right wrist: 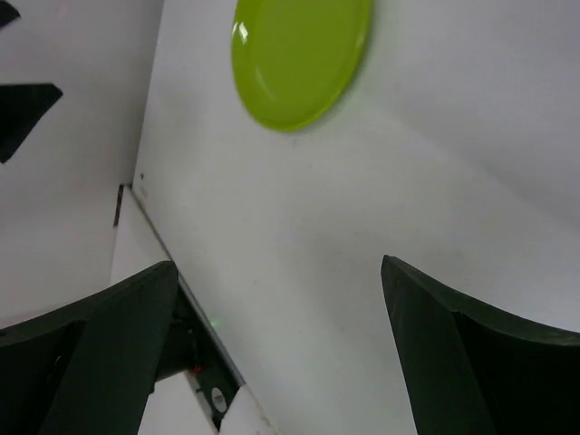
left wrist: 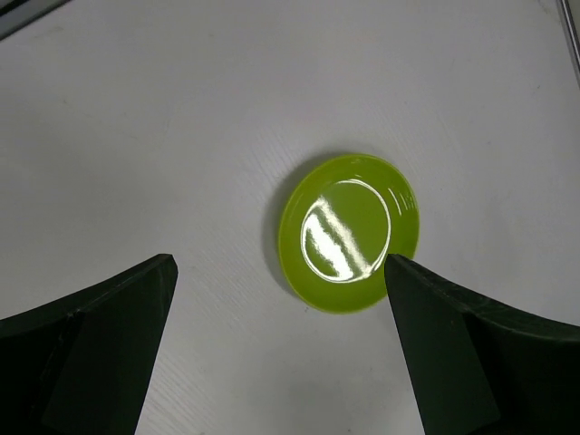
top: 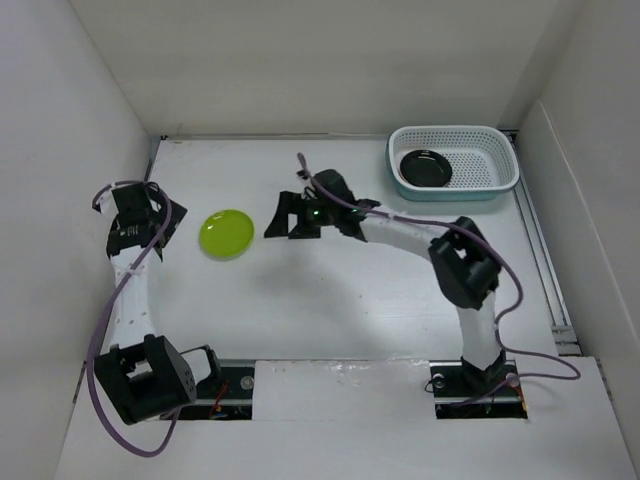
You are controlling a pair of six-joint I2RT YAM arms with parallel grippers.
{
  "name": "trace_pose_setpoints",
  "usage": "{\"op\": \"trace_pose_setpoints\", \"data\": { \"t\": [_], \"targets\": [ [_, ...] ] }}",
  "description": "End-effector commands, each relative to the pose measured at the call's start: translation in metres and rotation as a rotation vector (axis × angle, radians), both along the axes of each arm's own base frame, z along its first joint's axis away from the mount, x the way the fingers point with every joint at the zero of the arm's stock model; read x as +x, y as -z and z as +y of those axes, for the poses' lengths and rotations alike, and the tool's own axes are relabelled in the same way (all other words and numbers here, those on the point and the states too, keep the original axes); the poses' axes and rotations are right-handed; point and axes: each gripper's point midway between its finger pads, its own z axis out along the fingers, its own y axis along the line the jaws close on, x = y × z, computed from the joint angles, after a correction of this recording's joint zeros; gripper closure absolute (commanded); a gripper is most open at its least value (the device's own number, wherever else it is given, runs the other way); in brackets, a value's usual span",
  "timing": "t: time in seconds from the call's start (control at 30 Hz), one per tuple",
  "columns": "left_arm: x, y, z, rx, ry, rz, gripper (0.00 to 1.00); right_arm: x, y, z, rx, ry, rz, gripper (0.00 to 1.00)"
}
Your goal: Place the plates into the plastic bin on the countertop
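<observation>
- Reaching across the worktop, the right arm rises from its base at the near edge, bends at an elbow on the right side and runs leftward to the middle.
- The right hand sits at the end of that reach, low over the surface, its fingers pointing left toward the lime green plate.
- Its jaws are spread wide with nothing between them. The right wrist view shows only bare worktop in the gap, with the green plate farther ahead and apart from the fingertips.
- The left arm goes up from its base along the left wall, and the left hand is turned rightward toward the same plate.
- The left hand is also fully spread and holds nothing. In its wrist view the plate lies just beyond the fingertips, closer to the finger on the right of that view.
- The green plate lies flat on the worktop between the two hands.
- The plastic bin stands at the far right corner of the worktop, with a glossy black plate lying in its left part.
</observation>
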Motion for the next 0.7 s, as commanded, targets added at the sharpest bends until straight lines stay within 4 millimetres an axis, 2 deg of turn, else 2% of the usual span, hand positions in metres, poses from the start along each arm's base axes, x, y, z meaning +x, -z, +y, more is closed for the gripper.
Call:
{"op": "trace_pose_setpoints", "data": {
  "t": [0.0, 0.07, 0.1, 0.13, 0.17, 0.2, 0.23, 0.3, 0.33, 0.43, 0.47, 0.53, 0.63, 0.67],
  "targets": [
    [-0.006, -0.011, 0.007, 0.039, -0.001, -0.021, 0.00, 0.016, 0.020, 0.047, 0.079, -0.039, 0.033, 0.02],
    [-0.007, -0.014, 0.009, 0.054, -0.010, -0.048, 0.00, 0.018, 0.030, 0.068, 0.098, -0.052, 0.061, 0.04],
    [-0.007, -0.014, 0.007, 0.054, 0.006, -0.047, 0.00, 0.020, 0.018, 0.085, 0.137, -0.073, 0.044, 0.06],
    [-0.007, -0.017, 0.006, 0.057, 0.006, -0.058, 0.00, 0.026, 0.044, 0.092, 0.126, -0.055, 0.098, 0.08],
    [-0.008, -0.020, 0.005, 0.062, 0.020, -0.067, 0.00, 0.026, 0.048, 0.098, 0.140, -0.072, 0.122, 0.08],
    [-0.009, -0.020, 0.005, 0.064, 0.020, -0.074, 0.00, 0.028, 0.040, 0.111, 0.166, -0.079, 0.114, 0.11],
    [-0.009, -0.020, 0.005, 0.064, 0.020, -0.074, 0.00, 0.030, 0.057, 0.114, 0.159, -0.064, 0.155, 0.13],
    [-0.013, -0.022, 0.004, 0.074, 0.025, -0.083, 0.00, 0.042, 0.058, 0.118, 0.167, -0.019, 0.152, 0.15],
    [-0.012, -0.022, 0.001, 0.069, 0.036, -0.094, 0.00, 0.045, 0.068, 0.119, 0.164, 0.006, 0.177, 0.17],
    [-0.011, -0.022, -0.004, 0.050, 0.059, -0.101, 0.00, 0.058, 0.074, 0.123, 0.133, 0.094, 0.181, 0.24],
    [-0.009, -0.021, -0.006, 0.042, 0.069, -0.107, 0.00, 0.059, 0.086, 0.125, 0.102, 0.117, 0.188, 0.27],
    [-0.008, -0.021, -0.010, 0.028, 0.087, -0.112, 0.00, 0.066, 0.095, 0.124, 0.066, 0.154, 0.195, 0.30],
    [-0.007, -0.026, -0.011, 0.029, 0.094, -0.133, 0.00, 0.067, 0.096, 0.128, 0.049, 0.175, 0.201, 0.41],
    [-0.009, -0.022, -0.012, 0.026, 0.094, -0.124, 0.00, 0.068, 0.095, 0.129, 0.052, 0.181, 0.211, 0.44]
  ]
}}
